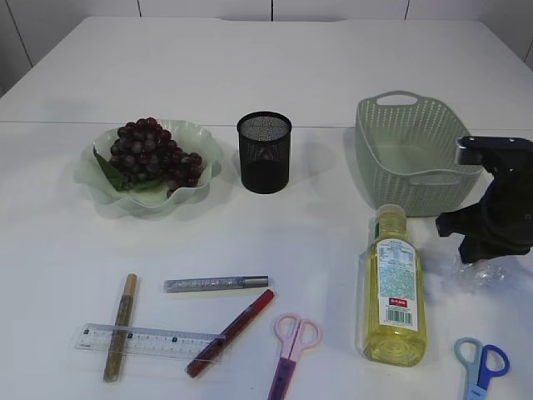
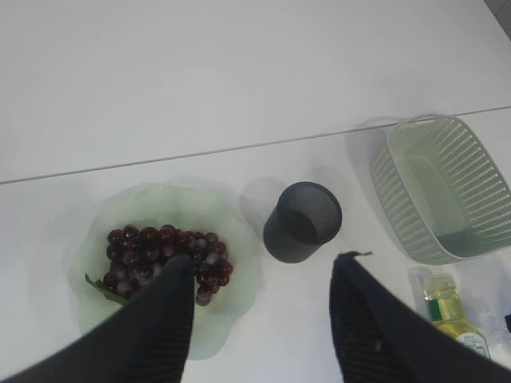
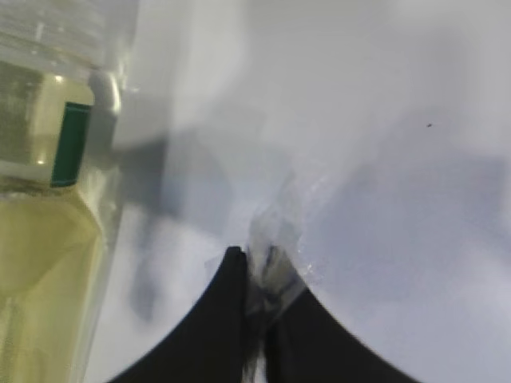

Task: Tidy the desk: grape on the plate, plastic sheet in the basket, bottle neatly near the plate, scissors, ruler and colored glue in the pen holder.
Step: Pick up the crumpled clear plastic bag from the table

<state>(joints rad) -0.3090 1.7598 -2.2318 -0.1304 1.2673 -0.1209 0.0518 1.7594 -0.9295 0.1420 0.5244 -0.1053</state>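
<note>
Dark grapes [image 1: 152, 153] lie on the pale green plate [image 1: 97, 167] at the left, also in the left wrist view [image 2: 164, 251]. The black mesh pen holder [image 1: 265, 152] stands mid-table. The green basket [image 1: 408, 154] is at the right. A yellow bottle [image 1: 392, 292] lies flat in front of it. My right gripper [image 3: 259, 267] is shut on the clear plastic sheet [image 3: 279, 231], low beside the bottle; the sheet shows crumpled under the arm [image 1: 480, 272]. My left gripper [image 2: 263, 275] is open and empty, high above the plate and holder. Glue sticks [image 1: 216, 283], a ruler [image 1: 146, 340] and pink scissors [image 1: 291, 342] lie in front.
Blue scissors [image 1: 481, 367] lie at the front right corner. A gold glue stick [image 1: 121, 327] and a red glue stick [image 1: 231, 332] cross the ruler. The table's far half is bare white surface.
</note>
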